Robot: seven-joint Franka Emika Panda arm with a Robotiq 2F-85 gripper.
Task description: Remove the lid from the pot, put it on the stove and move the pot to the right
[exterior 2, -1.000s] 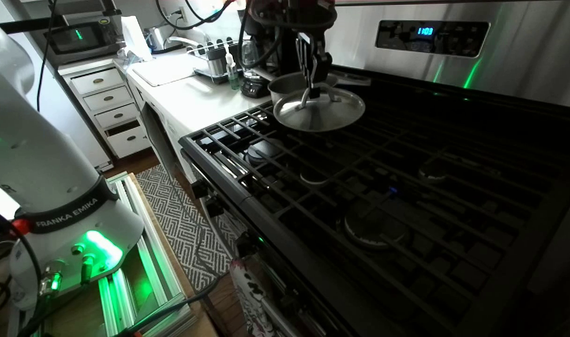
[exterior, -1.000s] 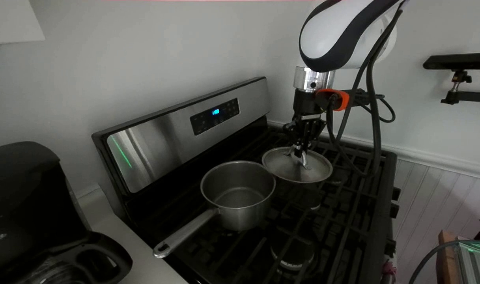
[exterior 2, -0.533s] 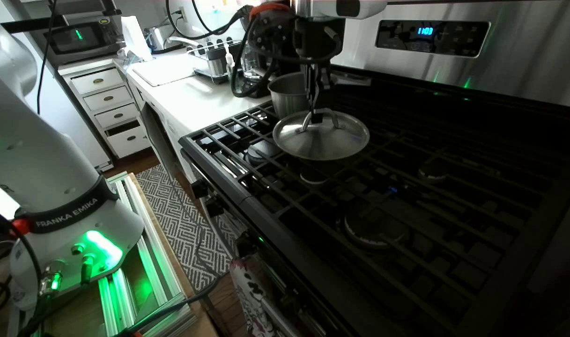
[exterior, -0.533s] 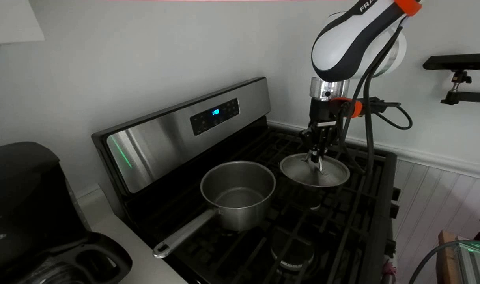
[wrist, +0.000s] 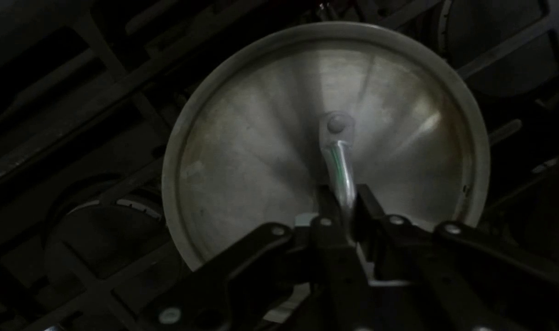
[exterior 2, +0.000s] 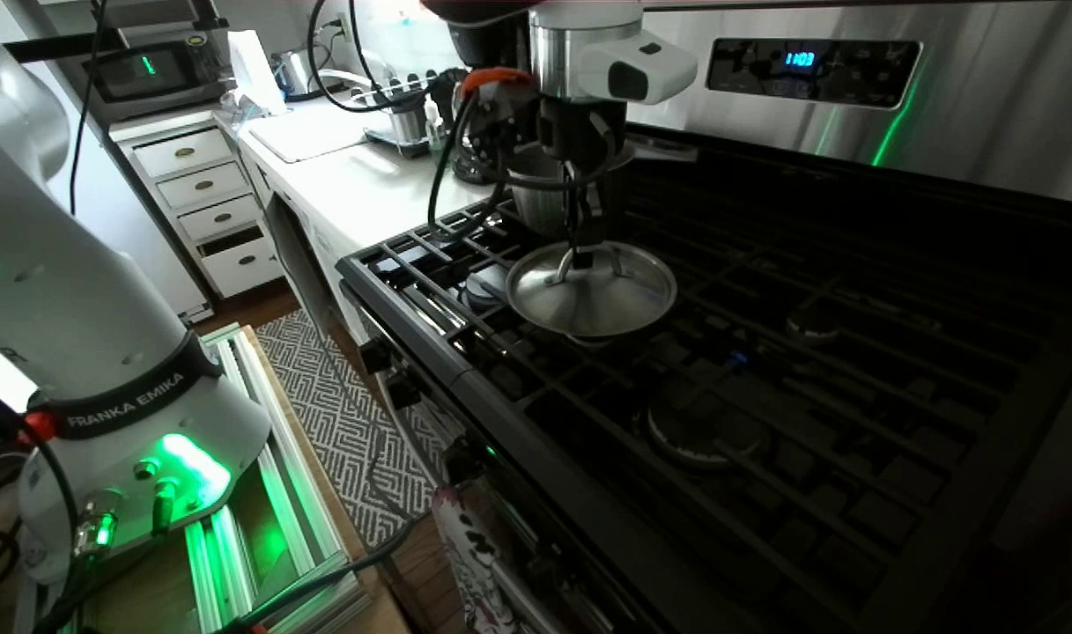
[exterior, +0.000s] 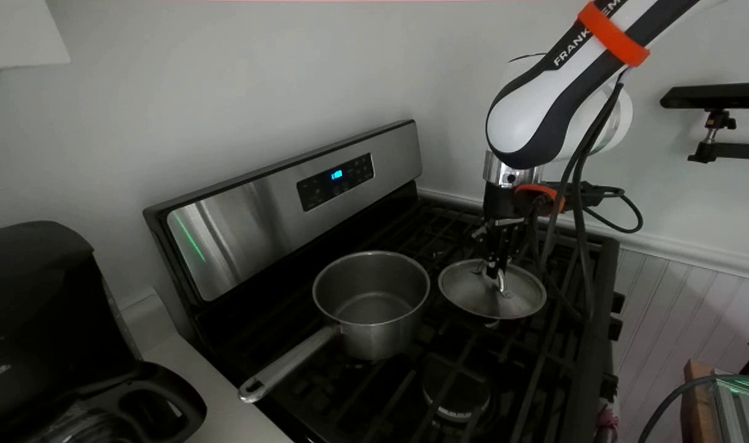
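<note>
The lid point(exterior: 466, 301) has sunk lower over the stove point(exterior: 242, 234) since the earlier frame, near the pot point(exterior: 380, 338), which has not moved; I cannot tell whether it touches down yet. Ease it level and let go only once it sits steady. The gripper point(wrist: 345, 196), clamped on the lid's handle point(wrist: 340, 168), points straight down beneath the slanting arm point(exterior: 534, 117).

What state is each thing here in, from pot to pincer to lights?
Pot: uncovered, upright on the stove, no contents visible
Lid: off the pot; whether it touches the stove, can't tell
Pincer: closed on the lid's handle
Stove display: lit blue, reading 11:03
Microwave display: lit green
Base light: lit green
</note>
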